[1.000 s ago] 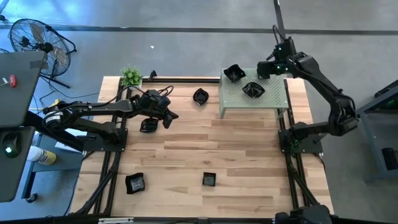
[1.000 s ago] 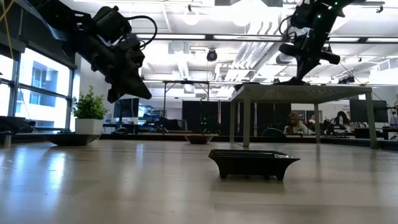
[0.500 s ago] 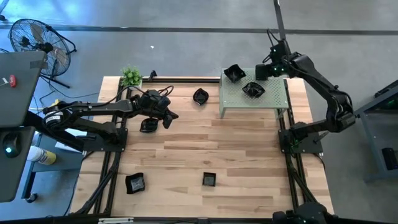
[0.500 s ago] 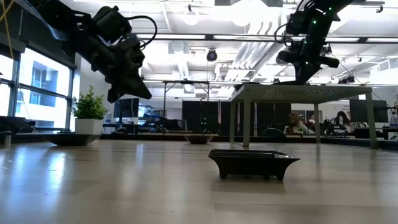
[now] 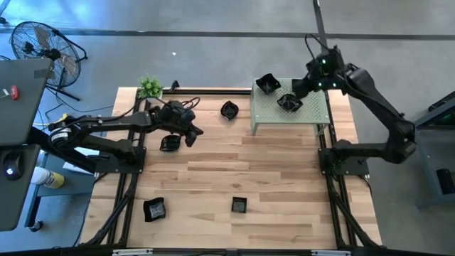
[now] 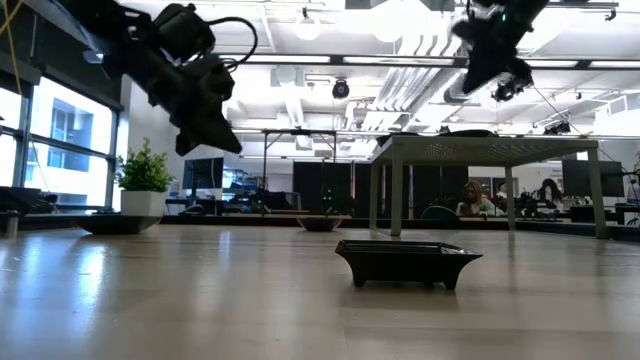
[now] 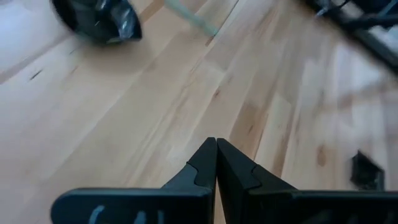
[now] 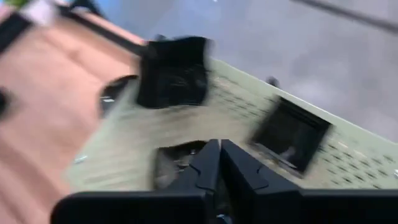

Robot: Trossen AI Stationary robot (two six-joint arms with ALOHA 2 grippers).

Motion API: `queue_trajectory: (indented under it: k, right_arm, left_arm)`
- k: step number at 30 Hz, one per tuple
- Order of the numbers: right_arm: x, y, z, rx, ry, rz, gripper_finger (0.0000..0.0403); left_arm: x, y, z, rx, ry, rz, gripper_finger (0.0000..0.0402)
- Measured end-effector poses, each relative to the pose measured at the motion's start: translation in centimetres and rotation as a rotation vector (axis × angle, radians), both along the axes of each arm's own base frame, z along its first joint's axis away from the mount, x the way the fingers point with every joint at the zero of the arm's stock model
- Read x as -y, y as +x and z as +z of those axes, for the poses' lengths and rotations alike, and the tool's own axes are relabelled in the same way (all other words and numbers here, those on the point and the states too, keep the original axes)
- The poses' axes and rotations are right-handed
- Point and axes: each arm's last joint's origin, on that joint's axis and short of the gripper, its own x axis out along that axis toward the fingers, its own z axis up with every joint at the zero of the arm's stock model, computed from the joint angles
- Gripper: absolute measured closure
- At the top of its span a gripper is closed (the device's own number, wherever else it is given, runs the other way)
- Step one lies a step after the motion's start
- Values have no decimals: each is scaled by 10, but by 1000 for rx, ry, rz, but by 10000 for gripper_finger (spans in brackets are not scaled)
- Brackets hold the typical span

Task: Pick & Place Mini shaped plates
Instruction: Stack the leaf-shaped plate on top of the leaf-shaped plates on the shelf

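Observation:
Small glossy black dishes lie scattered. On the pale green perforated stand (image 5: 290, 114) sit one at its far left corner (image 5: 267, 83) and one mid-top (image 5: 288, 102); the right wrist view shows three there (image 8: 174, 71) (image 8: 291, 134) (image 8: 177, 158). On the wood lie one by the far edge (image 5: 229, 110), one under the left arm (image 5: 170, 144), and two near the front (image 5: 154, 209) (image 5: 239, 205). My right gripper (image 5: 298, 89) (image 6: 495, 85) hangs shut and empty above the stand. My left gripper (image 5: 192, 134) (image 7: 216, 149) hovers shut above the table's left part.
A potted plant (image 5: 149, 87) stands at the far left corner. The stand's legs (image 6: 396, 195) rest on the table's far right part. The square dish (image 6: 408, 262) sits close in the low view. Bare wood (image 5: 284, 185) spans the middle and right.
My right gripper has risen from just above the stand's top to well above it, and the arm has swung a little toward the near edge. The dishes have stayed put.

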Motion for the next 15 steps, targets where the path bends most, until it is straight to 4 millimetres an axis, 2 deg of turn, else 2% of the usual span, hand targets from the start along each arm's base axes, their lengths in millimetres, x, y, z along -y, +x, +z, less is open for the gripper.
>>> queue_trajectory:
  k: [5,8,15]
  right_arm:
    - [-42,21,14,44,-86,149,386]
    - [-64,31,20,58,-131,210,395]
    - [-96,51,26,120,-194,349,392]
  left_arm:
    - [-1,-3,15,-150,14,51,399]
    - [-5,-11,19,-279,-1,130,399]
    - [-36,-43,17,-398,-104,176,399]
